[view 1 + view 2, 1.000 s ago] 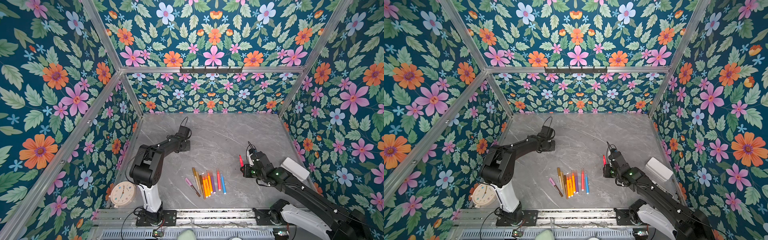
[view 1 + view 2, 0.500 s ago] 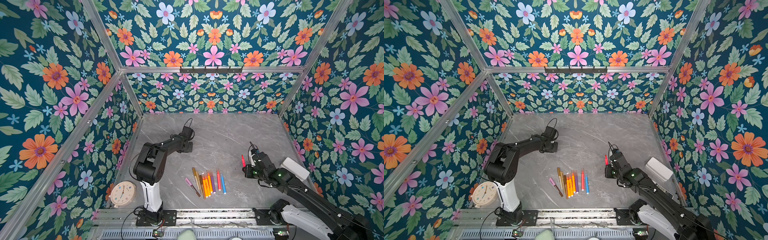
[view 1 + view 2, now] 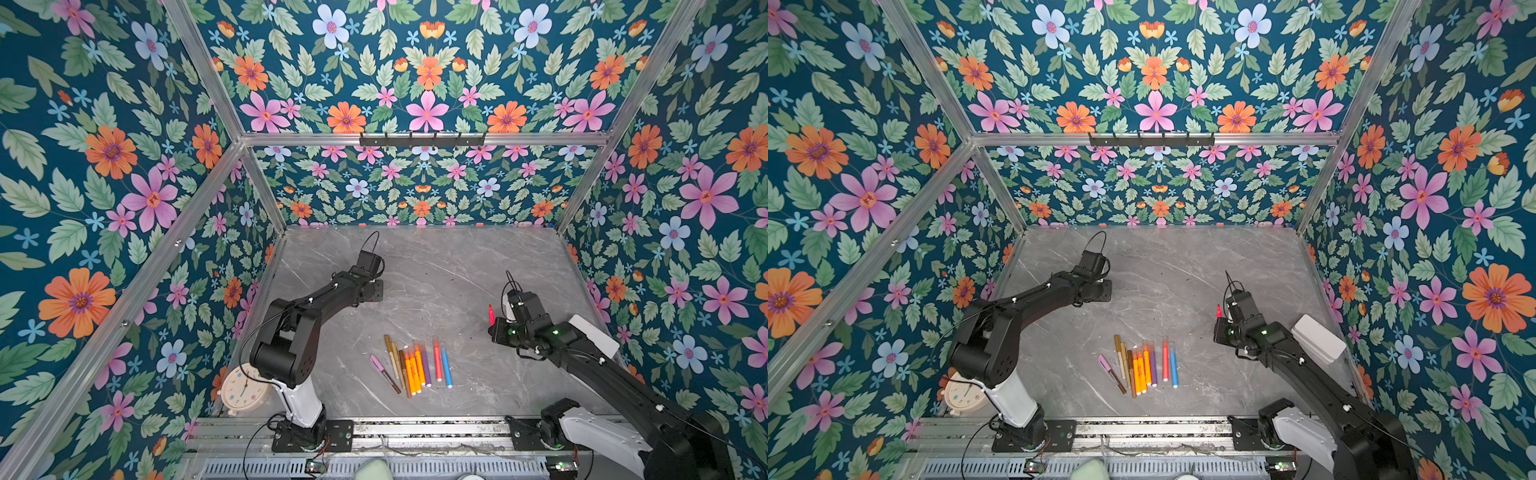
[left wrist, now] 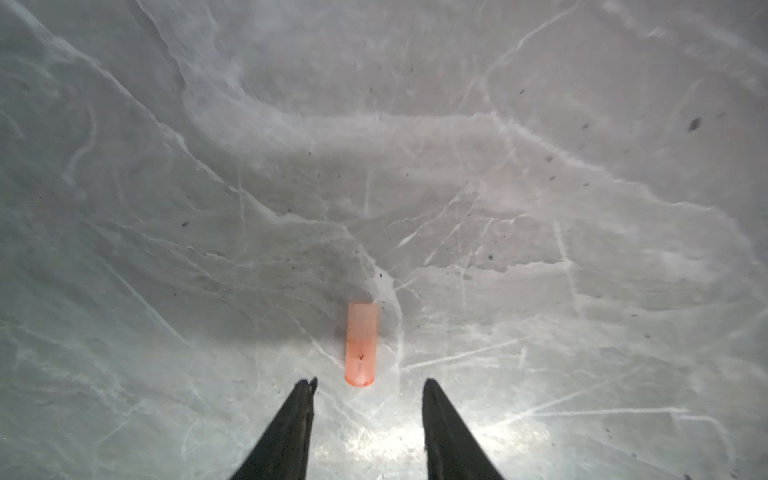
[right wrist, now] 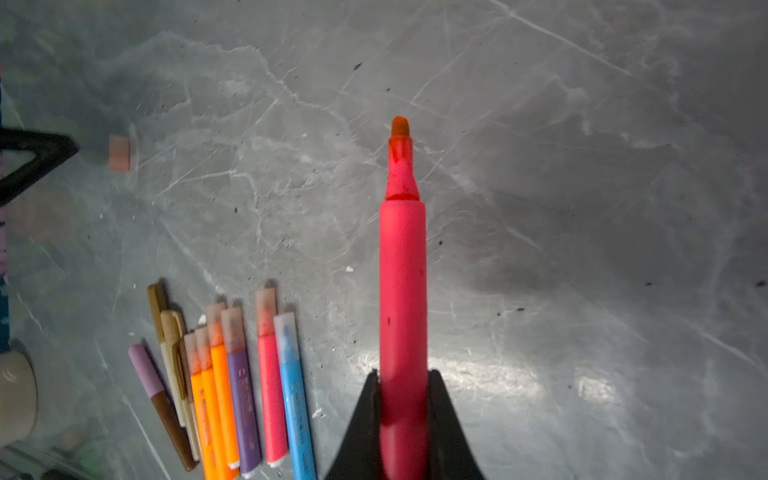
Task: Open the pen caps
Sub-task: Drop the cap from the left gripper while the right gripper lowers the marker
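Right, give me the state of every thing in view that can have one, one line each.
red plastic marker pen: uncapped, tip bare, held above the grey marbled table.
translucent orange-red plastic cap: off its pen, lying loose on the table.
row of coloured marker pens: all capped, lying flat.
left pincer: open, empty, just short of the cap.
right pincer: shut on the red pen's barrel.

We see a grey marble-patterned surface [image 4: 540,216], smooth, faintly glossy, flecked with dark specks. The translucent pink plastic cap [image 4: 360,345] looks frosted; the red plastic pen barrel [image 5: 402,291] looks matt.
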Robot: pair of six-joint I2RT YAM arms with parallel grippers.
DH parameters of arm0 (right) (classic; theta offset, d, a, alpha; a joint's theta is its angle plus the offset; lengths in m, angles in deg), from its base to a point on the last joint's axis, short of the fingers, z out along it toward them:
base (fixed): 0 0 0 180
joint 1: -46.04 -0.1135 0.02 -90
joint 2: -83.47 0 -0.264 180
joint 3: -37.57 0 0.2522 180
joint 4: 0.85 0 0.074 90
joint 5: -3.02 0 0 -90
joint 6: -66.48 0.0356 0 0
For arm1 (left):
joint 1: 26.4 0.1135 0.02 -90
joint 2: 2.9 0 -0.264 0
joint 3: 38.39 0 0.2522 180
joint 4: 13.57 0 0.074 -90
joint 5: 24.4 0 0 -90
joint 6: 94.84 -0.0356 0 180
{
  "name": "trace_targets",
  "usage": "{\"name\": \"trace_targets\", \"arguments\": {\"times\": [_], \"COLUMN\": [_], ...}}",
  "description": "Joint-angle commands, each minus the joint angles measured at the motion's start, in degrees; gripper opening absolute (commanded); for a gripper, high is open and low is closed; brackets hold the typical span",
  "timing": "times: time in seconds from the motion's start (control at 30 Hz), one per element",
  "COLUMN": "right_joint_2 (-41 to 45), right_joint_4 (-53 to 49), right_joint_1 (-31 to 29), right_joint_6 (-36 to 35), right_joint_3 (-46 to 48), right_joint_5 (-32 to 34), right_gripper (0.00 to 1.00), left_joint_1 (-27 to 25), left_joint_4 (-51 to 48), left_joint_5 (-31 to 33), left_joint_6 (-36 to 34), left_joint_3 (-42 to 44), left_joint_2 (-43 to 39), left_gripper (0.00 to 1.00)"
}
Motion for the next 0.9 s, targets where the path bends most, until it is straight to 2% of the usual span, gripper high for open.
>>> {"name": "trace_targets", "arguments": {"times": [0.0,0.17,0.37,0.57,0.87], "right_joint_2": [-4.11,-15.17,-27.11,-39.81,-47.20], "right_joint_4": [3.33,0.67,2.62,1.70,1.02], "right_joint_1": [4.98,6.12,8.13,9.19,9.20], "right_joint_6": [-1.15,-3.99,-5.18,-6.01,-8.32], "right_joint_3": [-2.15,-10.51,-18.47,-26.72,-30.44], "right_joint_5": [-5.11,2.81,5.16,5.33,8.13], "right_gripper": [0.00,0.00,0.00,0.00,0.00], "left_joint_1": [0.04,-0.01,-0.20,-1.44,-1.87], "left_joint_4": [8.62,25.53,36.30,38.57,34.79], "left_joint_5": [-2.76,-5.14,-3.30,-4.17,-4.60], "left_joint_6": [2.15,3.53,2.53,3.83,3.75], "left_joint_3": [4.80,20.56,31.64,34.46,32.48], "left_joint_2": [-5.71,-17.67,-28.07,-33.63,-32.54], "left_gripper": [0.46,0.46,0.47,0.50,0.50]}}
